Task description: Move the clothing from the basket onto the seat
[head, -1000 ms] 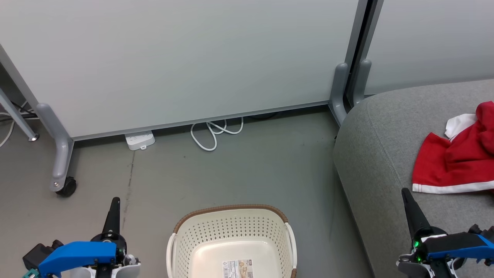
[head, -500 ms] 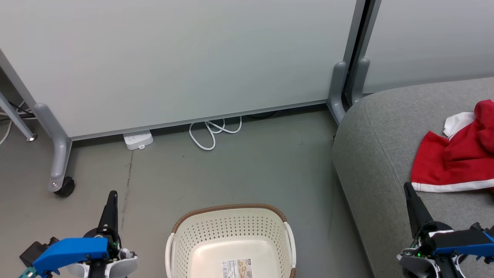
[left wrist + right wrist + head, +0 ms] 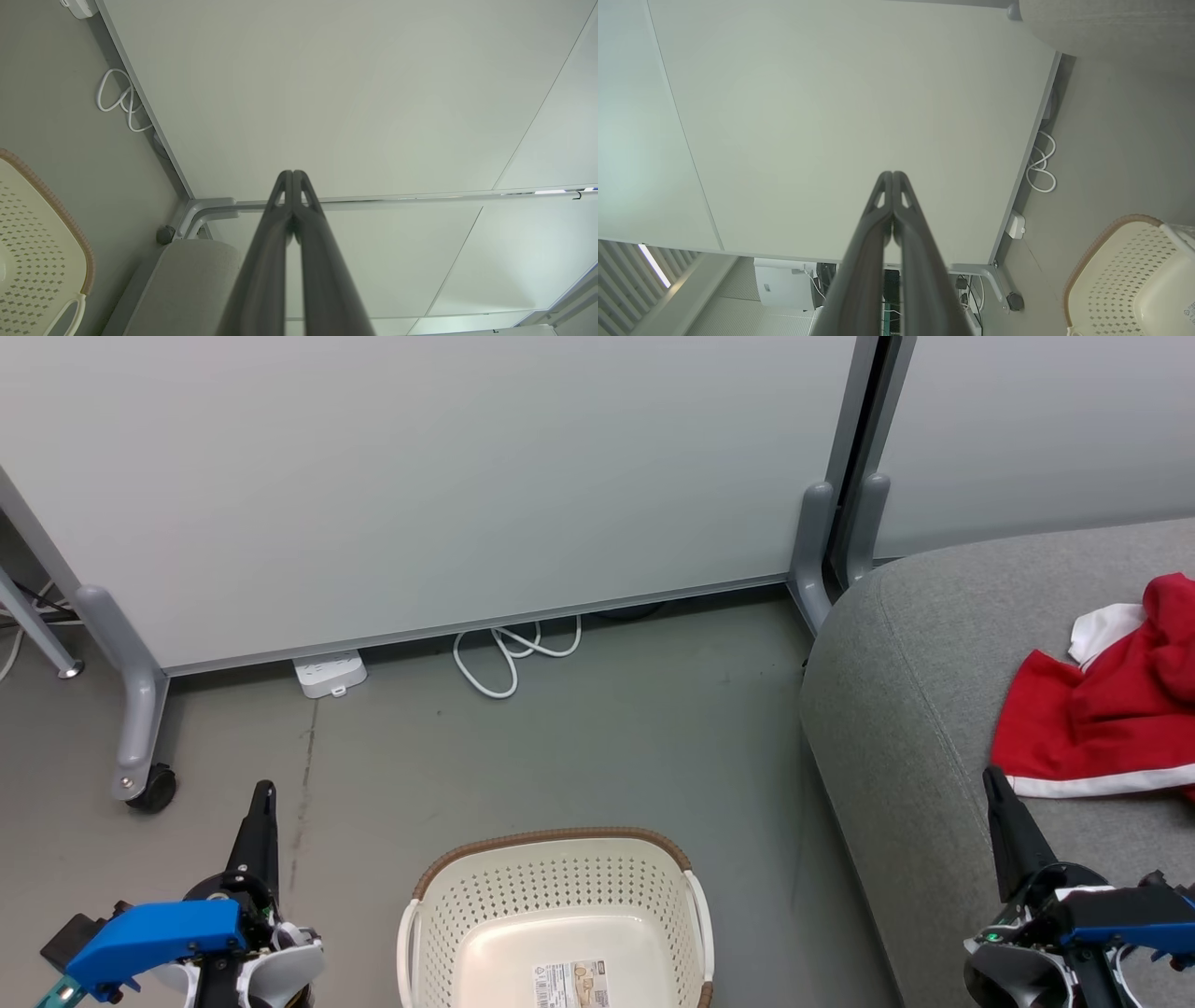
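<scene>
The basket (image 3: 551, 837) stands on the floor (image 3: 607, 747) in front of the robot, and the part of its bottom that is visible is bare around the label (image 3: 572, 985). The near end of the basket runs out of the head view. One risk, then, is calling the job done while a piece lies hidden there.

The clothing (image 3: 1092, 728) lies to the right of the basket and farther back, on the seat (image 3: 915, 709). It is a crumpled red heap with a white band along its near hem. It runs past the picture's edge, so I cannot tell whether both pieces are in it, or how much hangs toward the seat's far side. Loose fabric hanging over an edge could slide off.

The left gripper (image 3: 263, 789) hovers left of the basket with its fingers pressed together and nothing between them. The right gripper (image 3: 990, 775) hovers right of the basket over the front of the seat, also closed and empty. Its tip is just beside the white hem. A forward or sideways swing of that arm could catch the cloth and drag it toward the seat's rounded corner.

Beyond the basket a white cable (image 3: 509, 658) loops on the floor by a power strip (image 3: 327, 674). Rolling forward could run the wheels over it.
</scene>
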Tool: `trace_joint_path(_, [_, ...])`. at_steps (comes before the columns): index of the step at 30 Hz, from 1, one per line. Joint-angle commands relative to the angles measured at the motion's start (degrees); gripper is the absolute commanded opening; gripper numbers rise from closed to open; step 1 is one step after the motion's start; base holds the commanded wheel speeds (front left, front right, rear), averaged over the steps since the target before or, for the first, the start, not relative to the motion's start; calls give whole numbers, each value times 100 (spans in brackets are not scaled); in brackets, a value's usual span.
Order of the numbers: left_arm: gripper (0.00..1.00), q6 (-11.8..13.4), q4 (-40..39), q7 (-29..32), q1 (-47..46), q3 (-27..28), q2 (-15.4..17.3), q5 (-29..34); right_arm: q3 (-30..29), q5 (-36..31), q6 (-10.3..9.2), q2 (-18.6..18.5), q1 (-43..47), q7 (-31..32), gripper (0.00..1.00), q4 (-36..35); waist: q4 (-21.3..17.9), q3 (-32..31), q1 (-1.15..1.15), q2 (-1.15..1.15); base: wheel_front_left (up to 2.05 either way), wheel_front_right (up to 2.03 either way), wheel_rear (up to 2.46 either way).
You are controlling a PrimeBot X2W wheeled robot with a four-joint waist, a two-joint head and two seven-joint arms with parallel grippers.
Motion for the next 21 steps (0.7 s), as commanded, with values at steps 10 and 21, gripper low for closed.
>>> trace_joint_path(10, [0, -20, -76, 78, -78, 50, -14, -225, -27, 261, 3, 5, -87, 44, 0, -51, -13, 8, 0, 0, 0, 0, 0])
trace_joint_path(21, [0, -20, -76, 77, -78, 50, -14, -225, -26, 261, 4, 5, -87, 43, 0, -50, -13, 8, 0, 0, 0, 0, 0])
